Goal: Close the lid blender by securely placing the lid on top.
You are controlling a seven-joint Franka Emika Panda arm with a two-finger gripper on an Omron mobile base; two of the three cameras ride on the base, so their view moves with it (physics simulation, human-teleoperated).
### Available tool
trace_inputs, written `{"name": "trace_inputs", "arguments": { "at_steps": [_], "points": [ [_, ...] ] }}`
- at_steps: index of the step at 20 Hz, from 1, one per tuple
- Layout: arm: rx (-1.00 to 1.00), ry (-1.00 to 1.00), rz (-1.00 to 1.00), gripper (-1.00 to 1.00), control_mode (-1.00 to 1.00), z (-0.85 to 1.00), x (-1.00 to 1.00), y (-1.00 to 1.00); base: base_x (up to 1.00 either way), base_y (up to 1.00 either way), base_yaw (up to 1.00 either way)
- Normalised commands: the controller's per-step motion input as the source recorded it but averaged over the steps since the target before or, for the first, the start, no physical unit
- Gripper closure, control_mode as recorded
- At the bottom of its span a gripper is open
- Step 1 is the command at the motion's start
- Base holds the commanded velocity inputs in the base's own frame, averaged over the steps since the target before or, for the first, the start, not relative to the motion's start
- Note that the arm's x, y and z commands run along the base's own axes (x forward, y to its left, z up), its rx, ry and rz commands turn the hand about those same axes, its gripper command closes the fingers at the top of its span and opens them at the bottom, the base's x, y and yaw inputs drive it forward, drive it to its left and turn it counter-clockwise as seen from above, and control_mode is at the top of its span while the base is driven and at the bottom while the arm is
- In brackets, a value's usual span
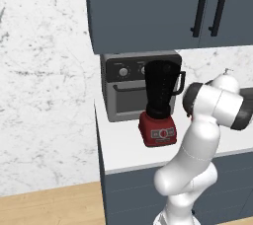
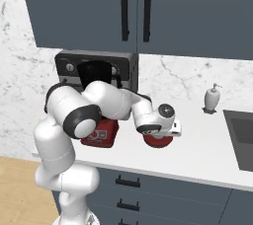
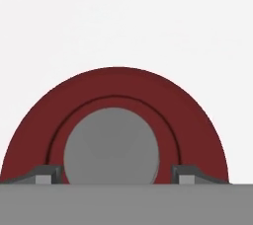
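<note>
Poised directly above the small round red lid with a pale grey centre cap [image 3: 116, 120], the gripper [image 3: 116, 178] has its two dark fingertips [image 3: 45, 174] spread wide, one on each side of the grey cap, with nothing held between them. Whether the tips touch the lid's red surface cannot be told. In the right base view the lid [image 2: 158, 141] lies flat on the white counter [image 2: 207, 145], partly covered by the gripper [image 2: 159, 134], about midway between the counter's front edge and the back wall.

Just to the lid's left stands the blender with a tall near-black tapered jar and side handle on a squat red base with buttons [image 1: 160, 101]. Its jar is uncovered at the top, and it sits near the counter's left end, in front of the grey toaster oven with knobs [image 1: 126, 88], which is pushed back against the wall.

Farther right along the counter's back edge stands a small white soap dispenser [image 2: 212, 98], beside the corner of a dark sink [image 2: 242, 137]. Dark blue-grey wall cabinets with black bar handles [image 2: 148, 7] hang overhead, and matching drawers [image 2: 128, 189] sit below the counter.
</note>
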Motion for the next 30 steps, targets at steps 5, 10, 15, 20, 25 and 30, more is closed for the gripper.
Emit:
{"name": "trace_inputs", "arguments": {
  "at_steps": [5, 10, 15, 20, 25, 30],
  "points": [
    [0.00, 0.00, 0.04, 1.00, -1.00, -0.29, 0.01, 0.00, 0.00, 0.00, 0.00],
    [0.00, 0.00, 0.04, 1.00, -1.00, -0.39, 0.00, 0.06, 0.00, 0.00, 0.00],
    [0.00, -0.01, 0.01, 1.00, -1.00, -0.10, 0.05, 0.01, 0.00, 0.00, 0.00],
    [0.00, 0.00, 0.05, 1.00, -1.00, -0.12, -0.02, 0.16, 0.00, 0.00, 0.00],
    [0.00, 0.00, 0.09, 1.00, -1.00, -0.02, -0.13, 0.13, 0.00, 0.00, 0.00],
    [0.01, -0.03, 0.04, 1.00, -1.00, 0.33, -0.12, 0.00, 0.00, 0.00, 0.00]
  ]
}}
